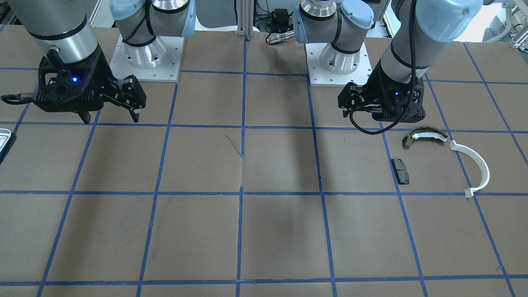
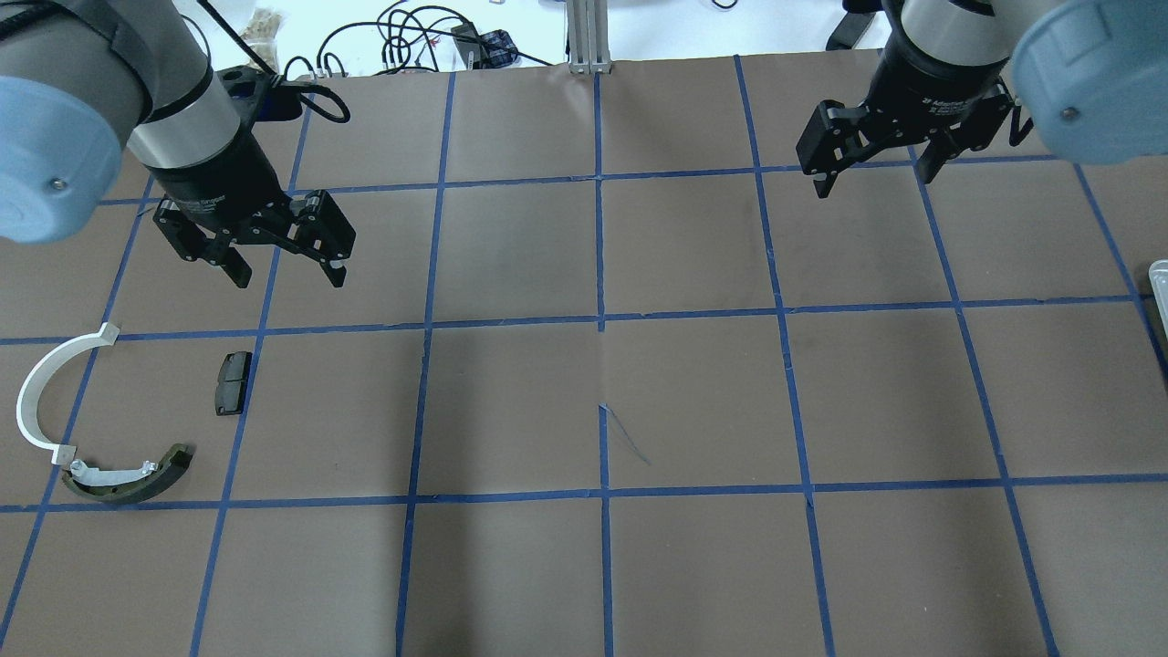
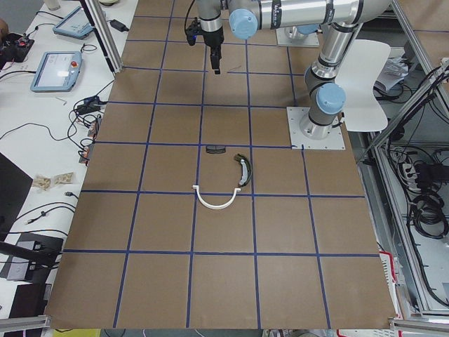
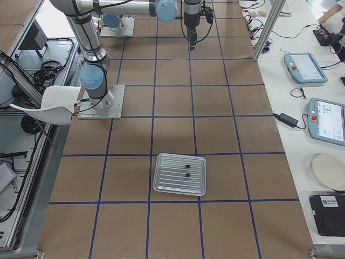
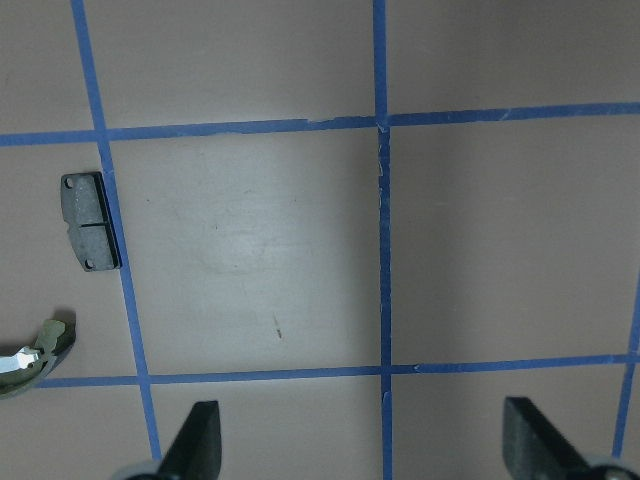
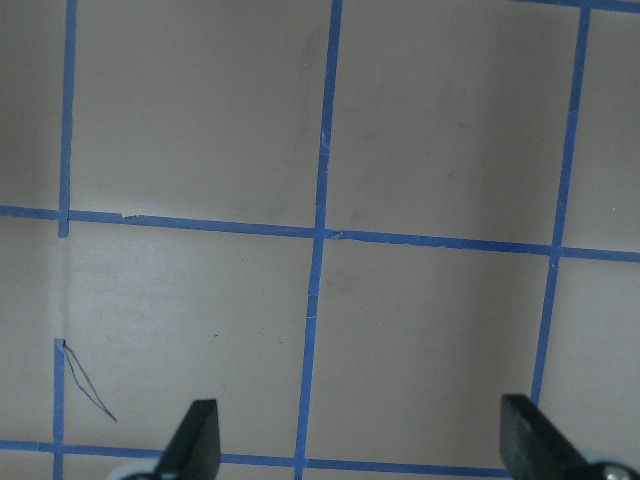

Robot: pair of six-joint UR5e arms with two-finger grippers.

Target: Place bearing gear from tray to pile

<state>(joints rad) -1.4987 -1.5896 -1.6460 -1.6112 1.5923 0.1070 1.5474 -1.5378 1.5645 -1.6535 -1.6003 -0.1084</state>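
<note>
The pale silvery tray (image 4: 179,174) lies on the table in the exterior right view, with two small dark round parts (image 4: 186,170) on it; they are too small to tell apart. Only its corner shows in the front-facing view (image 1: 4,138). The pile lies on my left side: a white plastic arc (image 2: 41,392), an olive curved shoe (image 2: 128,479) and a black pad (image 2: 233,381). My left gripper (image 2: 290,276) is open and empty, above the table just beyond the pad. My right gripper (image 2: 871,178) is open and empty, far from the tray.
Brown table with a blue tape grid (image 2: 600,319). Both arm bases (image 1: 148,62) stand on plates at the robot's edge. A side bench with tablets (image 4: 304,67) and cables runs along the far edge.
</note>
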